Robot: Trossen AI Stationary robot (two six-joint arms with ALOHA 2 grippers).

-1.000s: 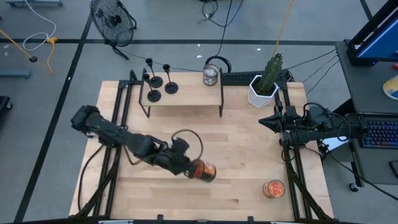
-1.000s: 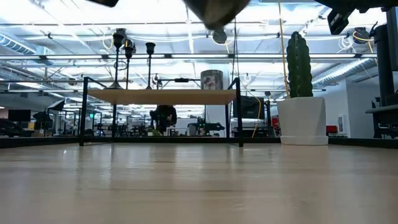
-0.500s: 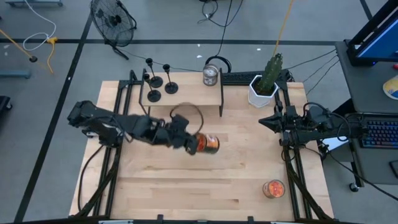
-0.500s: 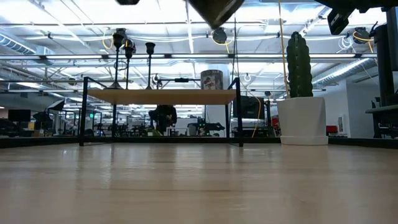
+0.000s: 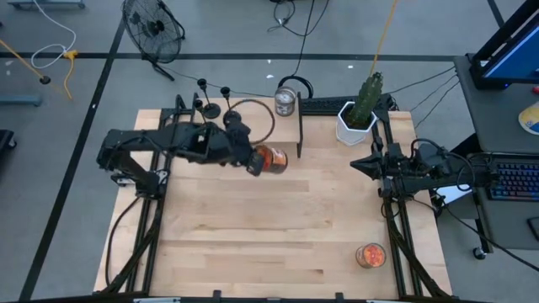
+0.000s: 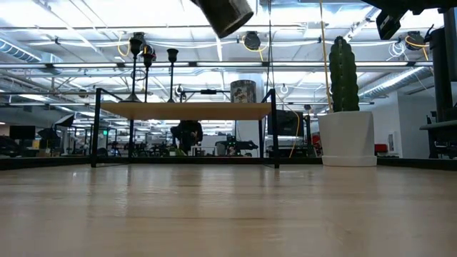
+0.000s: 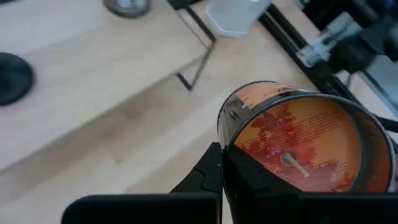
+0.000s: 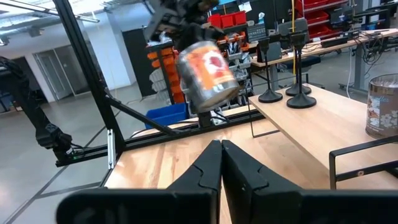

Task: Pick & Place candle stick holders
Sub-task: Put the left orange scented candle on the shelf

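Holding orange jar (image 5: 271, 160) aloft, left fingers (image 5: 253, 160) clamped | right fingers (image 8: 219, 163) closed, parked table-side

A light wooden table (image 5: 253, 227) carries a low black-framed shelf (image 5: 278, 128) at the back, a white pot with a cactus (image 5: 357, 118) beside it, and an orange-filled glass jar (image 5: 370, 255) near the front right corner.

On the shelf stand three black candle stick holders (image 5: 231, 118) and a silvery glass jar (image 5: 285, 103).
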